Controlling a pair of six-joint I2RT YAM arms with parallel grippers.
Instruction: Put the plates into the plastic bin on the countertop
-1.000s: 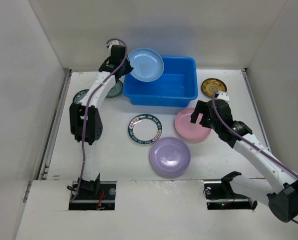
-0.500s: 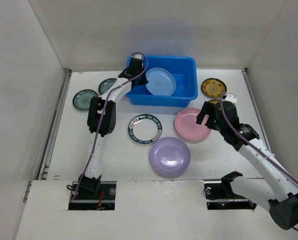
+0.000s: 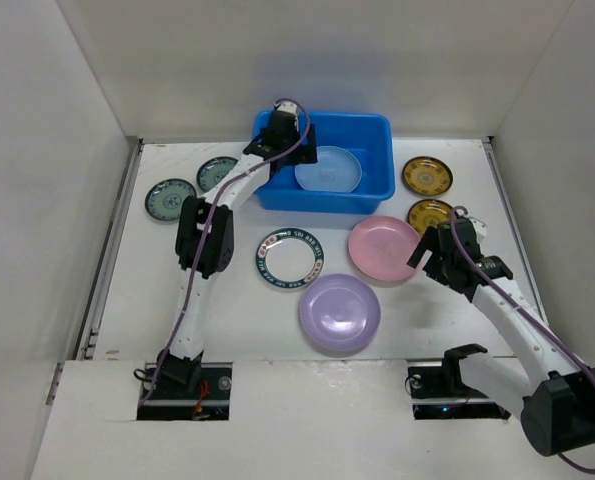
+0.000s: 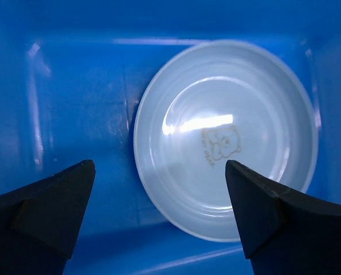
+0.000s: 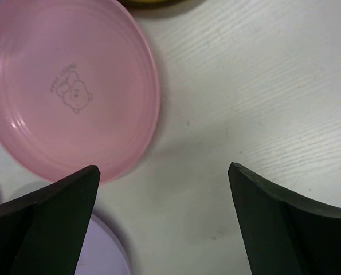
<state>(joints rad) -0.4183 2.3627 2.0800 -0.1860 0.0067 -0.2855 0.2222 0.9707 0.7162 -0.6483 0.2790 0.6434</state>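
1. Plates, light blue: one light blue plate (image 4: 224,137) lies flat, face up, on the floor of the bright blue plastic bin (image 3: 377,123). A small bear mark is printed near its middle.
2. Plastic bin: stands at the far side of the white tabletop (image 3: 232,310), close to the back wall. The light blue plate is the only plate seen inside it.
3. Left hand (image 4: 159,169): hangs over the bin's left half, pointing down into it. Its fingers are spread wide with nothing between them, and the light blue plate lies below them.
4. Pink plate (image 3: 383,248): on the tabletop in front of the bin's right end, face up, with a bear mark at its centre.
5. Right hand (image 5: 163,172): hovers over bare tabletop just beside the pink plate's right edge. Its fingers are spread wide and carry nothing.
6. Lavender plate (image 3: 339,312): on the tabletop, just beside the pink plate on its near side.
7. White plate with dark patterned rim (image 3: 290,259): on the tabletop to the left of the pink plate.
8. Small teal patterned plates: two, one (image 3: 169,198) by the left wall and the other (image 3: 215,172) just beside the bin's left end.
9. Small yellow-gold plates: two, right of the bin. The far one (image 3: 426,176) lies apart, and the near one (image 3: 430,213) lies just beside the pink plate.
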